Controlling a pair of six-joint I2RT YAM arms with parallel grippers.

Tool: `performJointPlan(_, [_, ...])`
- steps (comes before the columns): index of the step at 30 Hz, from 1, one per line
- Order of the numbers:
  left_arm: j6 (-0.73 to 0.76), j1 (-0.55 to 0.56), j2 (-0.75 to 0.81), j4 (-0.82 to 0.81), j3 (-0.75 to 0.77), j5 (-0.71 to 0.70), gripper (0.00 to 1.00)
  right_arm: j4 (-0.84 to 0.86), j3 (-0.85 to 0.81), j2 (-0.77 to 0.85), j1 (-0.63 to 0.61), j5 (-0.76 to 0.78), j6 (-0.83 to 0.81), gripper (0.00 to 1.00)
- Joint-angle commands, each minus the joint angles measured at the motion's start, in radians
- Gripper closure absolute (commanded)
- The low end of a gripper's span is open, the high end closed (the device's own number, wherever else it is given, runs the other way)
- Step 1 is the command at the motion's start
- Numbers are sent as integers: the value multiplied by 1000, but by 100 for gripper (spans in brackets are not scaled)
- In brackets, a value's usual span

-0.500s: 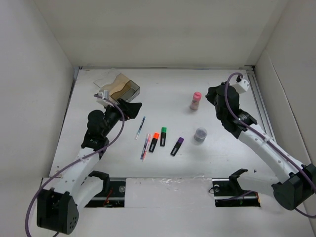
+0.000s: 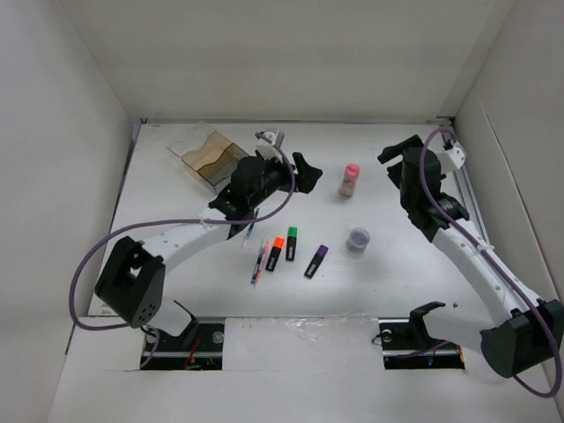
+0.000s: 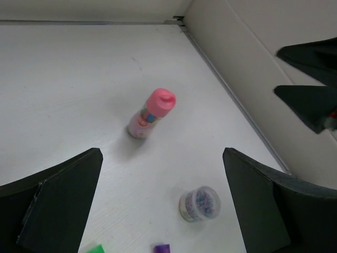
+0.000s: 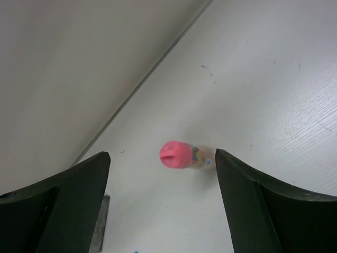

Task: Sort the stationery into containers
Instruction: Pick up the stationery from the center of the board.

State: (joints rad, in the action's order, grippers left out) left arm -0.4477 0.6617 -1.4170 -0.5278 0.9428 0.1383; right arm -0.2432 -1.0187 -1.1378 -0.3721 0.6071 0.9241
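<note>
A pink-topped bottle [image 2: 349, 180] stands upright on the white table [image 2: 397, 291] between my two grippers. My left gripper [image 2: 304, 174] is open a short way to its left, with nothing between the fingers. From the right, my open right gripper [image 2: 401, 154] faces the bottle [image 4: 187, 155] and does not touch it. The orange [image 2: 275, 253], green [image 2: 291, 243] and purple [image 2: 316, 261] highlighters lie at mid table beside a pink pen [image 2: 259, 262]. My left arm partly covers the bluish pen [image 2: 248, 238]. The clear tan-tinted container [image 2: 214, 157] sits at the back left.
A small round clear jar [image 2: 358, 240] with a patterned fill stands right of the purple highlighter, also in the left wrist view as the jar [image 3: 199, 203]. White walls close in the table on three sides, and a metal rail [image 2: 467, 189] runs along the right edge.
My left arm has swung from beside the container across to the right, ending near the bottle. My right gripper has drawn back a little toward the far right corner.
</note>
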Motion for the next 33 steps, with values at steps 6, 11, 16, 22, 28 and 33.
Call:
performJointPlan(6, [139, 65, -212, 51, 224, -89, 76, 30, 57, 154, 117, -170, 68, 12])
performJointPlan(11, [227, 159, -335, 123, 367, -207, 65, 53, 138, 234, 139, -185, 99, 11])
performJointPlan(16, [270, 220, -483, 241, 543, -365, 21, 53, 170, 266, 171, -199, 99, 3])
performJointPlan(22, [293, 220, -629, 339, 724, -387, 19, 30, 180, 351, 211, -231, 110, 0])
performJointPlan(28, [311, 220, -752, 420, 886, -423, 22, 30, 189, 385, 229, -271, 101, 0])
performJointPlan(33, [331, 220, -827, 463, 993, -433, 26, 30, 198, 385, 229, -291, 91, 0])
